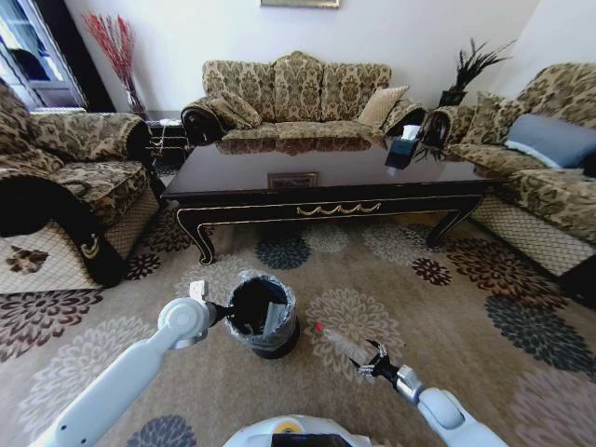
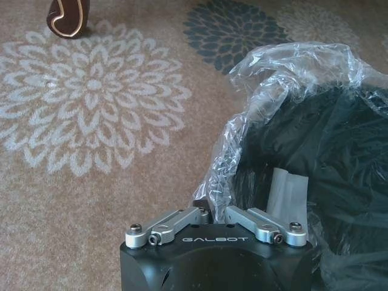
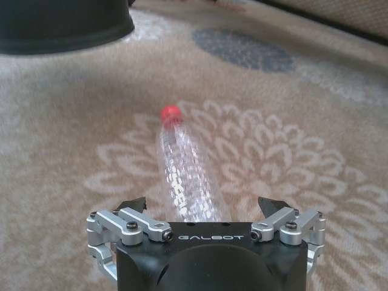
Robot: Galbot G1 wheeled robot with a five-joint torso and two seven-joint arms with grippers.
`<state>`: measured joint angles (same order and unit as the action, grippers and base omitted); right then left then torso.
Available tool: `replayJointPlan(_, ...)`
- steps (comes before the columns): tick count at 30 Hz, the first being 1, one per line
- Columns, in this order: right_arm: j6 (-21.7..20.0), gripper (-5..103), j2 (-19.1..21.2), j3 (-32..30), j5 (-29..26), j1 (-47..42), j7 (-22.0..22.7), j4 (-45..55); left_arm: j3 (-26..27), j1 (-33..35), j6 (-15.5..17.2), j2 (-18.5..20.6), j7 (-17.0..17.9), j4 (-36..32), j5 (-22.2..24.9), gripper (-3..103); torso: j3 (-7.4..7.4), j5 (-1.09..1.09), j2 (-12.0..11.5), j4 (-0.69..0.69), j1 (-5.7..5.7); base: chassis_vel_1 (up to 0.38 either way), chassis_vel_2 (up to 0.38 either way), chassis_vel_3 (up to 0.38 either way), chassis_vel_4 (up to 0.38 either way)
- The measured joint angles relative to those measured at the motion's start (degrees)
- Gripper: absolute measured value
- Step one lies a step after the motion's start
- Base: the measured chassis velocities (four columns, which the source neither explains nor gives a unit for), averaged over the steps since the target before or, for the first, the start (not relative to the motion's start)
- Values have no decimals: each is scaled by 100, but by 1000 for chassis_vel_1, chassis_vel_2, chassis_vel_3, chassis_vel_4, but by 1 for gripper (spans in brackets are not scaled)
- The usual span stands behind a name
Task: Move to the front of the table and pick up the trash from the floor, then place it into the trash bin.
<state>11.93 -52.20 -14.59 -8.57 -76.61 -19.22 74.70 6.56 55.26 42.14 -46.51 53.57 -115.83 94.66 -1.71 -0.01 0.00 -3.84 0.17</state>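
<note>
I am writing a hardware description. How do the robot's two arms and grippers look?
Both arms have smooth pale grey-white shells with rounded joints. The left gripper and right gripper share a glossy black housing printed GALBOT in white, silver metal linkage bars with dark screws, and black fingertips. No loose cables show.

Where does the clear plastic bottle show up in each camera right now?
Head view: bottle lies on the carpet right of the trash bin, just ahead of the right gripper.
Left wrist view: not in it.
Right wrist view: bottle between the open fingers, red cap away.
Shared landmark: trash bin.
</note>
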Motion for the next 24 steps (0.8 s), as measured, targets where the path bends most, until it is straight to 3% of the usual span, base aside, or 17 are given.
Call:
replayJointPlan(7,124,102,-53,294,135,496,-225,-652,-21,-23,0,12,11,3,20,0,0,0,0,0,0,0,0,0,0)
replayJointPlan(9,149,98,-68,330,161,583,-263,-758,-30,-29,0,9,13,6,20,0,0,1,0,-1,0,0,0,0,0)
replayJointPlan(12,176,86,-78,464,181,797,-298,-977,-35,-31,0,8,14,10,21,0,0,0,0,0,0,0,0,0,0)
replayJointPlan(15,176,81,-80,531,158,861,-307,-1048,-28,-21,0,16,14,22,21,0,0,0,0,0,0,0,0,0,0)
replayJointPlan(17,176,70,-85,573,140,881,-319,-1082,-6,-6,0,21,15,46,20,0,0,1,0,0,0,0,0,0,0)
replayJointPlan(20,183,65,-81,593,151,872,-339,-1070,12,6,0,26,16,53,17,0,0,0,0,0,0,0,0,0,0)
replayJointPlan(24,203,46,-33,569,174,790,-356,-978,15,9,0,15,13,52,16,0,0,0,0,0,0,0,0,0,0)
